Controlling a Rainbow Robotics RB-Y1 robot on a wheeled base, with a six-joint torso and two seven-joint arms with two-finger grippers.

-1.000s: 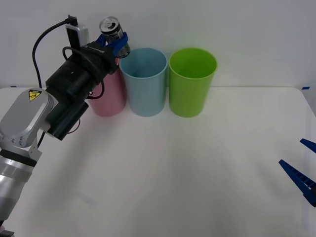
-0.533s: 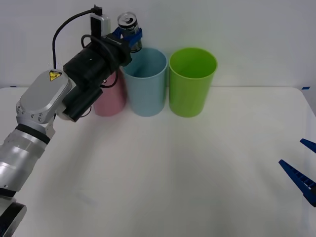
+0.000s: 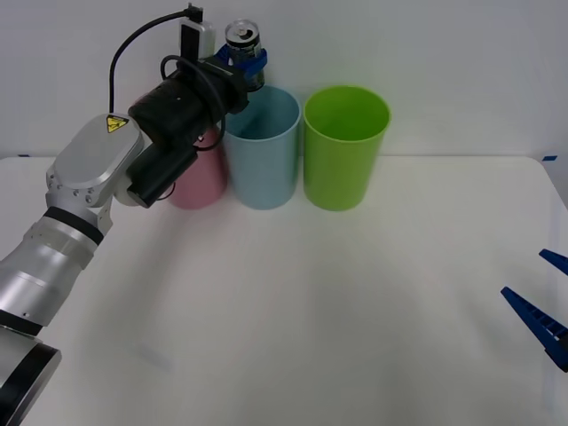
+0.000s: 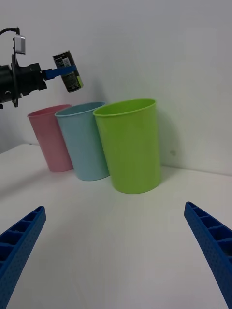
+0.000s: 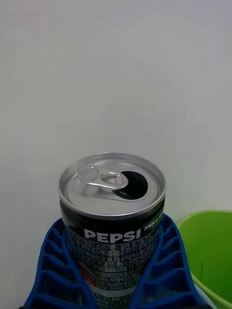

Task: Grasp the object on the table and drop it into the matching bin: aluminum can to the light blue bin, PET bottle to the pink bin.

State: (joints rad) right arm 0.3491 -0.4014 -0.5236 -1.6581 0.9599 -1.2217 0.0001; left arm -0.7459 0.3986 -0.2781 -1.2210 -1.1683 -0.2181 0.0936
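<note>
The left claw is gripping the Pepsi can between its blue ribbed fingers, holding it in the air above the rim of the light blue bin, toward that bin's 10 o'clock edge in the front view. The can is tilting a little, its silver lid with the opened pull tab facing up and toward the camera. In the left wrist view the fingers are cradling the can on both sides, with the white "PEPSI" lettering showing between them.

Three bins are standing in a row at the far edge of the white bench: the pink bin at 9 o'clock of the light blue one and partly hidden behind the left arm, and the lime green bin at 3 o'clock of it. The light blue and lime green bins are standing just beside each other.

The right claw is hovering high over the bench at the front view's 4 o'clock edge, well apart from the bins, with its blue fingers spread wide and holding nothing.
</note>
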